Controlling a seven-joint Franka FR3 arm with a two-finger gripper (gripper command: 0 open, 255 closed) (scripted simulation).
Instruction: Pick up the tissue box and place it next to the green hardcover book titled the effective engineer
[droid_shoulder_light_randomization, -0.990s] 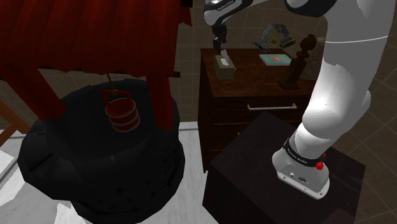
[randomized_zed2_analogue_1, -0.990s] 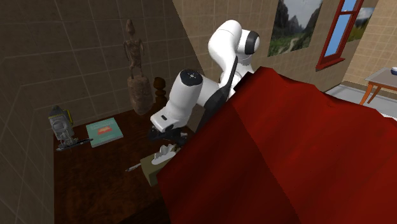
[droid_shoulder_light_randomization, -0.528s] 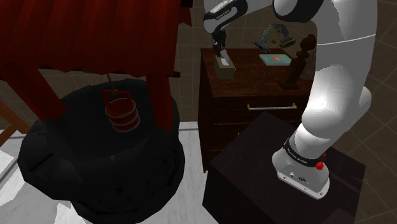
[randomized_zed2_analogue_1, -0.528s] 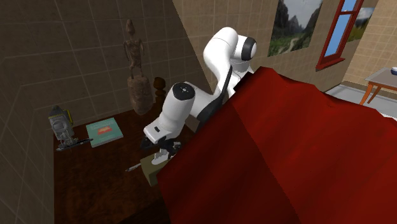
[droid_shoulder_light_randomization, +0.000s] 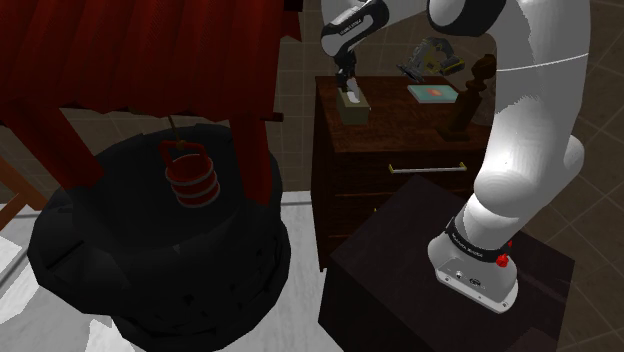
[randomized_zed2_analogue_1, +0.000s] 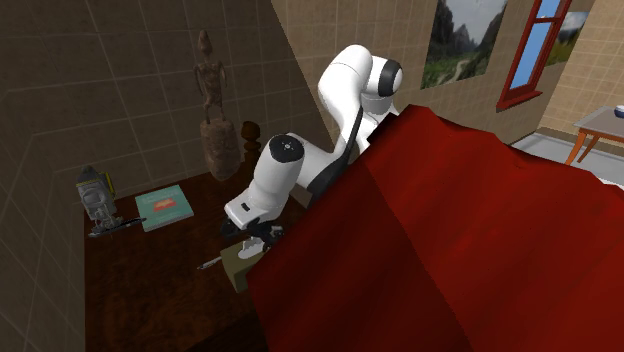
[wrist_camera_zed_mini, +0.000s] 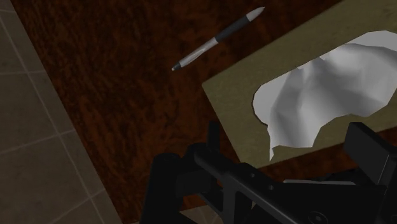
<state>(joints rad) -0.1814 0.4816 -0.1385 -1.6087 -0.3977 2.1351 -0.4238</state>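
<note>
Lowered a little more, the hand (wrist_camera_zed_mini: 289, 137) now straddles the tissue box (wrist_camera_zed_mini: 254, 95), fingers (wrist_camera_zed_mini: 369, 149) spread and not yet clamped; closing should follow.

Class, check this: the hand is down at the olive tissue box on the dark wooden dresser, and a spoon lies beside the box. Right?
Not a spoon: the wrist view shows a pen lying beside the tissue box on the dresser. The rest holds.

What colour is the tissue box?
Olive-tan tissue box, with a white tissue poking out; clearest in the wrist view.
</note>
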